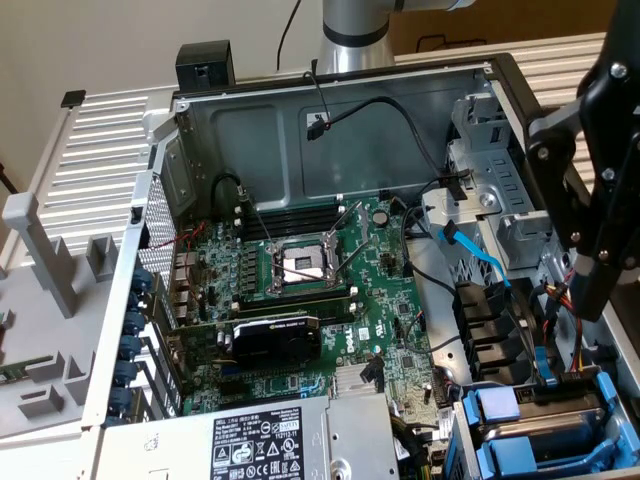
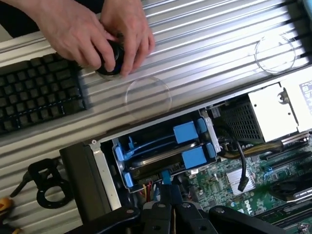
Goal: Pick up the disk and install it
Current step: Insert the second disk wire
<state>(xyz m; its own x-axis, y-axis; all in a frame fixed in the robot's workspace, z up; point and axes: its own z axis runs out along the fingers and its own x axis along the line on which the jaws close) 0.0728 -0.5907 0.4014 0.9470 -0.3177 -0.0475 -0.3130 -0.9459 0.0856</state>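
Item: open desktop computer case (image 1: pixel 330 110) lying on its side on a ribbed metal tabletop (image 2: pixel 209 44); the claw (image 2: pixel 168 214) is hanging over the drive-bay corner of the case, its dark fingers clenched together and gripping nothing.

Item: the disk (image 1: pixel 545 425); it is sitting inside the drive cage, at the lower corner of the case toward the exterior view's right, its grey top showing between bright blue carrier rails; in the wrist view the same carrier (image 2: pixel 165 146) is lying in the bay just beyond the claw's tips, not touching them; judging from this, the disk is already seated or nearly seated.

Handling note, as a judgement: with the fingers closed, the sound approach here is pressing squarely on the blue frame rather than on the drive's lid, pushing along the rails so the carrier is not cocking in its slot, and keeping clear of the light-blue data cable (image 1: pixel 480 262) trailing nearby.

Count: one motherboard (image 1: pixel 300 290); one bare processor socket (image 1: pixel 300 265); one black graphics card (image 1: pixel 275 338); one silver power-supply box (image 1: pixel 270 445) with a label; one disk in view.

Outside the case: one black keyboard (image 2: pixel 41 97); two hands (image 2: pixel 97 31) of a person working a small dark round object on the tabletop.
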